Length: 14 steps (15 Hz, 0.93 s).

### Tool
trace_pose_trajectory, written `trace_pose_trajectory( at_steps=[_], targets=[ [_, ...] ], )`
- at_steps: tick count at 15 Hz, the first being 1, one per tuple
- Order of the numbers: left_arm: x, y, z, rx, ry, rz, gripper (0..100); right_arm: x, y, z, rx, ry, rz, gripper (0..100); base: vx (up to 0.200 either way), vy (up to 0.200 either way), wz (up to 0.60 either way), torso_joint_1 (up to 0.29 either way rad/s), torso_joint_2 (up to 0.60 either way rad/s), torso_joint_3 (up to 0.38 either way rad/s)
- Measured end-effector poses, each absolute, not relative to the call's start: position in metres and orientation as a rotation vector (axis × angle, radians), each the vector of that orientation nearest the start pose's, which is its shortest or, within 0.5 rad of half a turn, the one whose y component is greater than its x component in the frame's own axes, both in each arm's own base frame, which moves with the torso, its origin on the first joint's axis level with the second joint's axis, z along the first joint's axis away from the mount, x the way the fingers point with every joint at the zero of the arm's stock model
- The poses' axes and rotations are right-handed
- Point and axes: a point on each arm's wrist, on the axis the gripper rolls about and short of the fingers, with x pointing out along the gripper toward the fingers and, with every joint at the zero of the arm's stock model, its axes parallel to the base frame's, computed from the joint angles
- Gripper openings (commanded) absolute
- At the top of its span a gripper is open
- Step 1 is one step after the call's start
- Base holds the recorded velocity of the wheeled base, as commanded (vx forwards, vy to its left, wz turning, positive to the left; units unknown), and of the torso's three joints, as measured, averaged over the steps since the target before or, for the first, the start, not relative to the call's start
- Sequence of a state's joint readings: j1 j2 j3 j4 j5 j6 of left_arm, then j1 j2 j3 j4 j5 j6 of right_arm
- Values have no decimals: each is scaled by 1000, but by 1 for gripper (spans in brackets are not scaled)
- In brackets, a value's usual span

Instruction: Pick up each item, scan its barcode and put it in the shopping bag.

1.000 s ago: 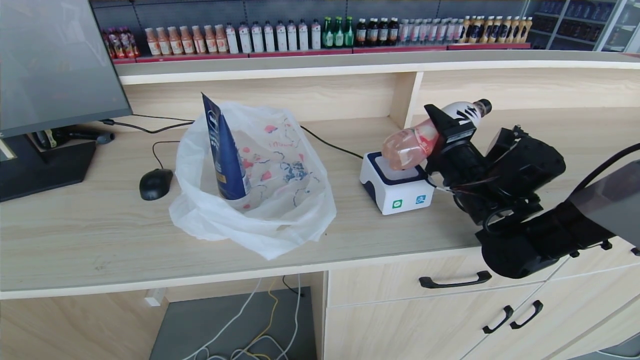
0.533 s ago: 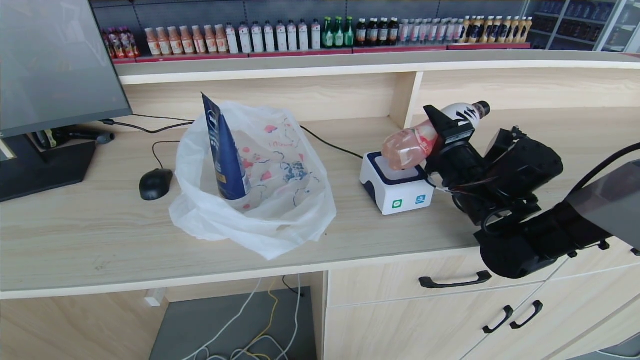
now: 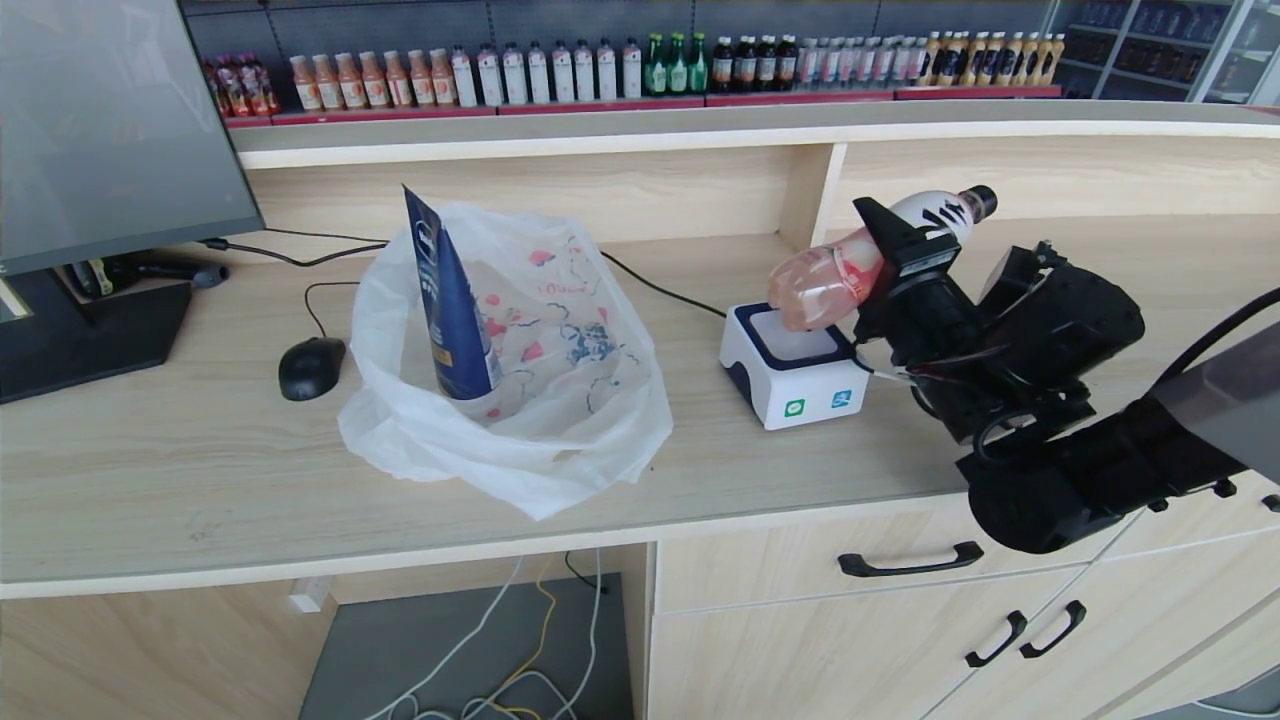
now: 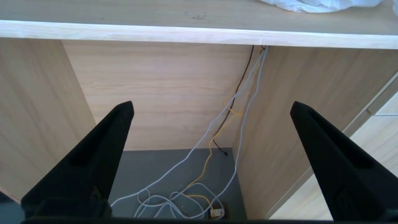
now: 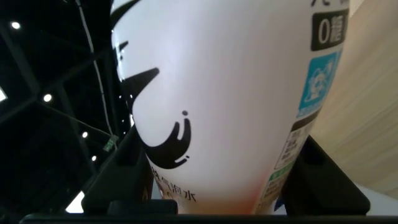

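My right gripper [image 3: 905, 255] is shut on a pink drink bottle [image 3: 860, 260] with a white label and dark cap, held tilted with its base just over the white barcode scanner [image 3: 795, 375]. The same bottle [image 5: 230, 99] sits close up between the right gripper's dark fingers [image 5: 323, 180]. A white plastic shopping bag [image 3: 510, 370] stands open on the counter left of the scanner, with a tall blue tube [image 3: 448, 300] upright inside it. My left gripper [image 4: 211, 155] hangs open below the counter edge, in front of the wooden panel and loose cables.
A black mouse [image 3: 311, 367] lies left of the bag, and a monitor [image 3: 110, 130] on a black stand fills the far left. A wooden divider [image 3: 808, 195] rises behind the scanner. Drawers with black handles [image 3: 910, 562] are below the counter. Bottles line the back shelf [image 3: 640, 70].
The right gripper has lifted the bottle slightly up and a little to the right over the scanner. The bag, tube and left arm have not moved.
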<state>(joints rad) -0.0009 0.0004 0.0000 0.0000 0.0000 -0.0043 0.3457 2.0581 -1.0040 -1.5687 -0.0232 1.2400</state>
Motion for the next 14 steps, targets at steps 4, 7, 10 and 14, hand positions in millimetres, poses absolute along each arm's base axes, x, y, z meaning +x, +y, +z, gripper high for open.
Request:
trace_pose_trajectory(
  at_steps=[4,7,10,14],
  targets=[
    [-23,0,75,-4,0,-1,100,346,136,217,1253,-283,633,0,0,0,0,0,0,0],
    [-23,0,75,-4,0,-1,100,324,154,237,1167,-324,695,0,0,0,0,0,0,0],
    [-23,0,75,-4,0,0,100,299,168,253,1039,-377,737,0,0,0,0,0,0,0],
    [-23,0,75,-4,0,0,100,261,180,266,812,-437,793,0,0,0,0,0,0,0]
  ],
)
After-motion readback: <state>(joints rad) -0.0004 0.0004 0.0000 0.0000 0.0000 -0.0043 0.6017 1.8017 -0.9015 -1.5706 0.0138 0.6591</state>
